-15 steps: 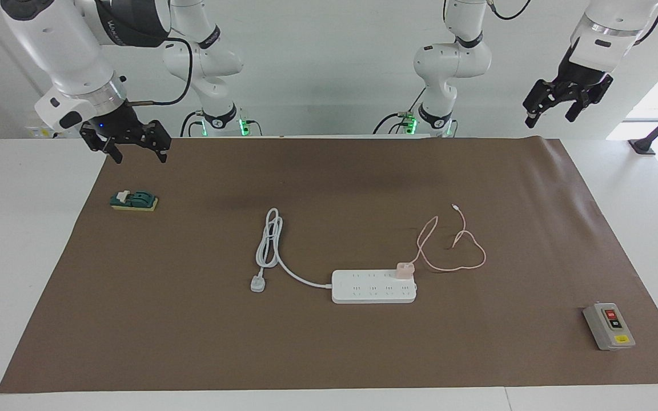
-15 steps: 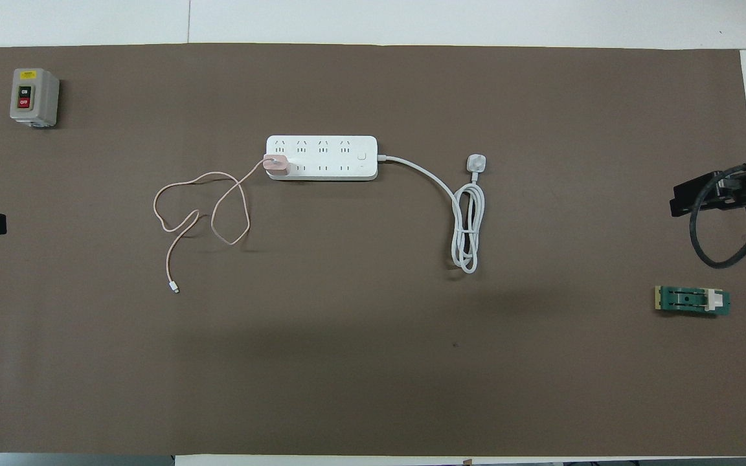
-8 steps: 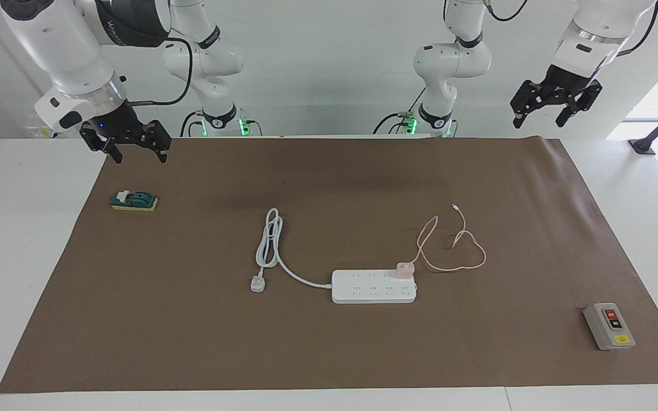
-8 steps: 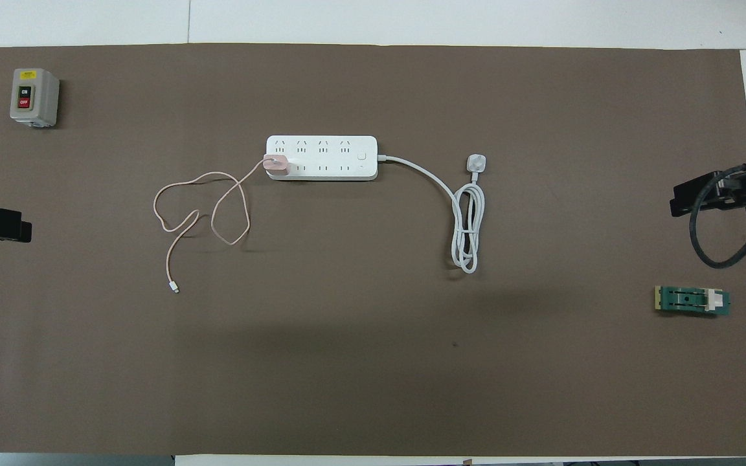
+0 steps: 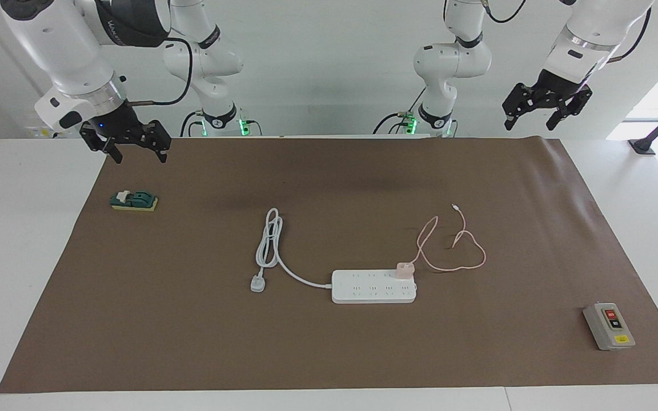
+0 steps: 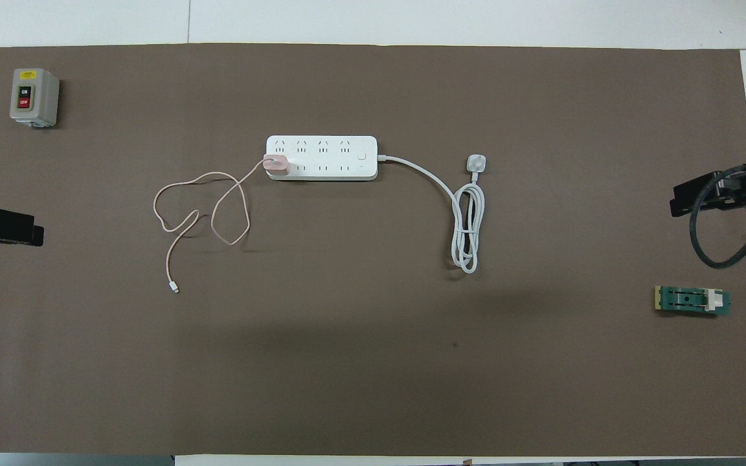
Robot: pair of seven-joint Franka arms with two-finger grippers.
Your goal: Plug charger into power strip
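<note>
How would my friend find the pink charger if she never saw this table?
Look at the middle of the brown mat for the long white power strip. The charger is the little pink cube sitting on the strip's end toward the left arm. Its thin pink cable loops toward the robots, unlike the strip's thick white cord with its white plug.

My two white, rounded arms carry black bands at the joints, black cables looping along them, green lights glowing at the bases, and black two-finger grippers below silver wrist rings.
</note>
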